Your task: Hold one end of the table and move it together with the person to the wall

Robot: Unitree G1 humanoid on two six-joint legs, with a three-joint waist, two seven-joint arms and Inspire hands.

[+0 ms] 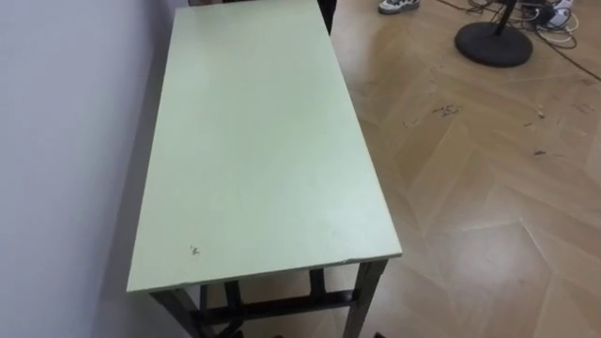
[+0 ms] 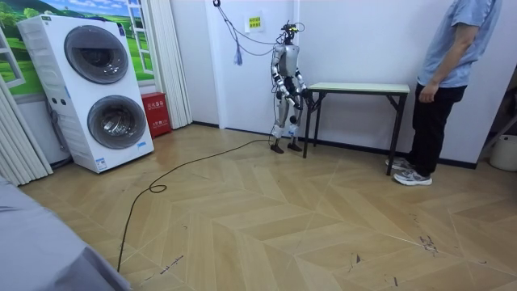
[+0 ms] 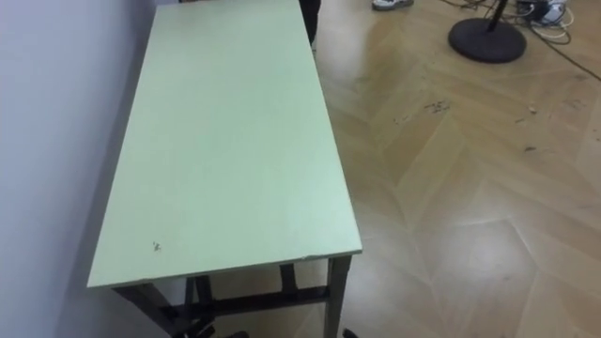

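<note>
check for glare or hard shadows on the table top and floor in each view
Left eye view: the table top is evenly lit, with no glare and no shadow cast on it; the floor carries soft pale sheen, no sharp highlights. Room view: light is even, with just a faint shadow under the table on the wall.

Readable text: none could be made out.
Red box (image 2: 153, 113), on the floor beside the stacked washing machines (image 2: 97, 85): carried pale characters, too small to read.
Yellow notice (image 2: 254, 23), high on the wall: showed dark print, too small to read.
</note>
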